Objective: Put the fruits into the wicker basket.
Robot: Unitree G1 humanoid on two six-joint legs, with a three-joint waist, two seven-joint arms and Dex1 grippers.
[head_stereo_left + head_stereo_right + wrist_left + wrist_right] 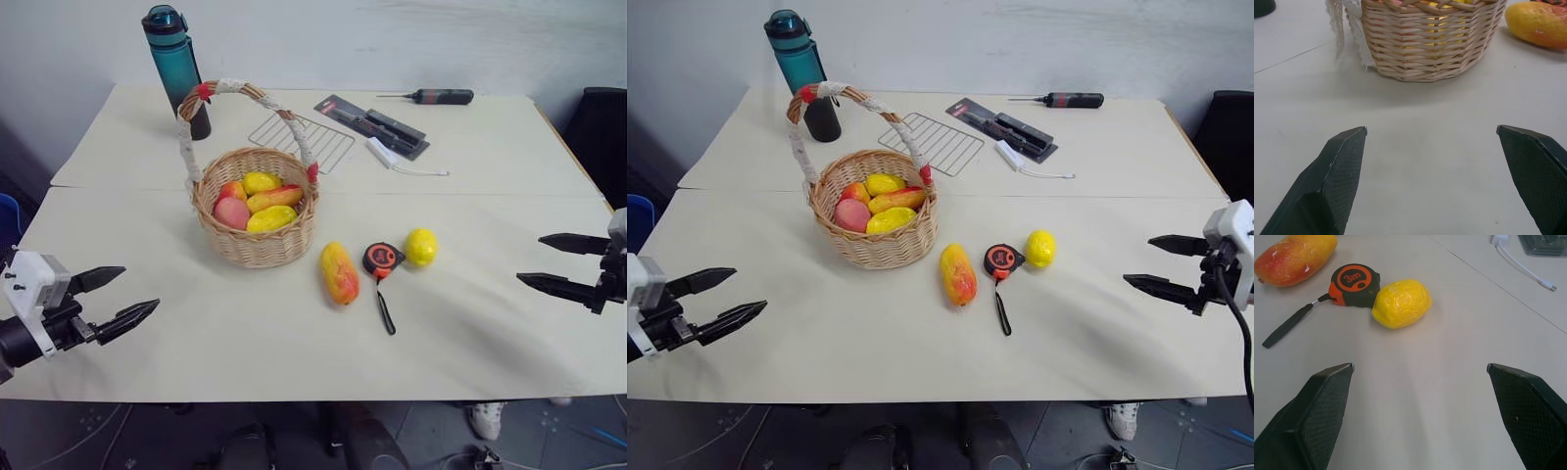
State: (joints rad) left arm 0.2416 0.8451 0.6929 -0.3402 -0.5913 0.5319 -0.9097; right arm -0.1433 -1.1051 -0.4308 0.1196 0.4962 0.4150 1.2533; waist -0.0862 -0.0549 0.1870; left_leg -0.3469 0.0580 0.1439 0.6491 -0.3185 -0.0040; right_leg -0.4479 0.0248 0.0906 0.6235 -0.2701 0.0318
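Right wrist view: the right gripper (1420,369) has its jaws spread wide and empty, and beyond them lie the lemon (1401,303), touching the tape measure (1353,284), then the mango (1294,258). The left gripper (1432,129) (also gaping, holding nothing) faces the wicker basket (1432,41) straight ahead, several fruits (259,203) already inside it.
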